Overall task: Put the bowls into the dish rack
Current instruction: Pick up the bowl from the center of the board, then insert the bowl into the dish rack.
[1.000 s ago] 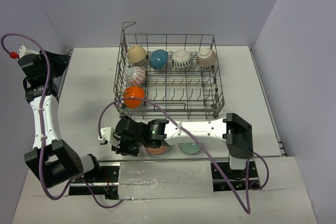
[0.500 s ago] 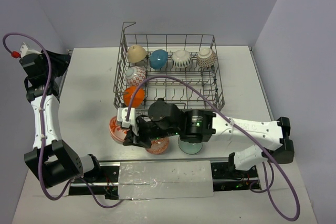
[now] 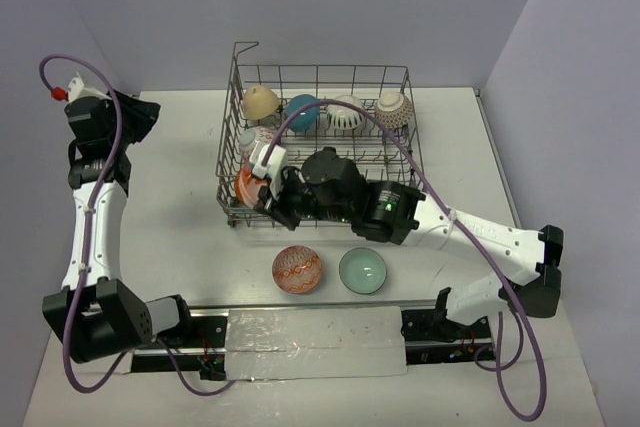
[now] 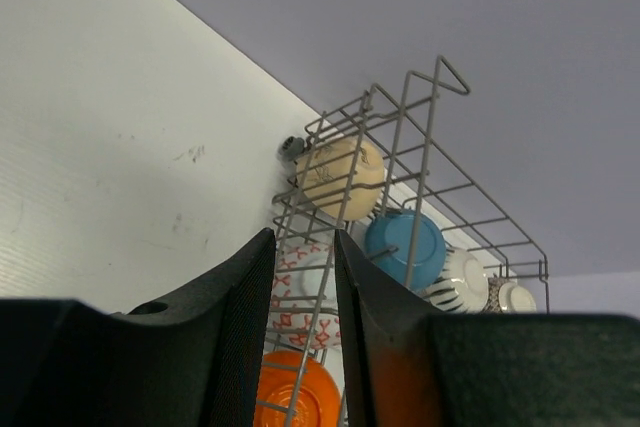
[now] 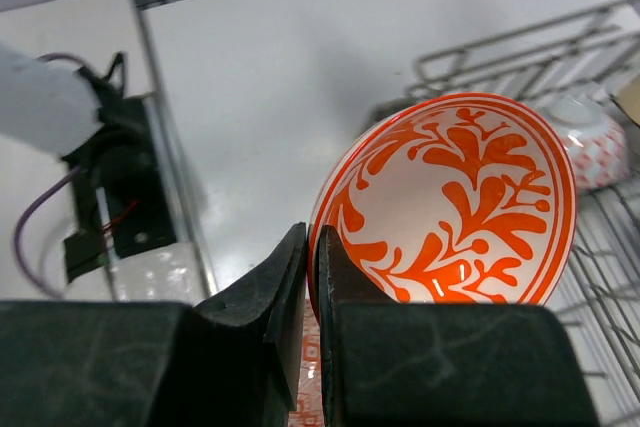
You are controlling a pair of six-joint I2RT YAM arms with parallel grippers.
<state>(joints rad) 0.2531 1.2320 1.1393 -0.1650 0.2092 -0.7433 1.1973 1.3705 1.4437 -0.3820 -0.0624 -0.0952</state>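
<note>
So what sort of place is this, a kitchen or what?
Probably a lab test cell, not a kitchen: robot arms bolted to a white table, plain walls boxing it in, and a dish rack with bowls as props.

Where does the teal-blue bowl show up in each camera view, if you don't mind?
Top external: teal-blue bowl, back row of the dish rack, second from left.
Left wrist: right of centre, behind the wires.
Right wrist: not in view.
Shared landmark: the dish rack's wire wall.

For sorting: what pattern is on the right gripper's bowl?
Orange vines on white bowl; right wrist view best.
</note>
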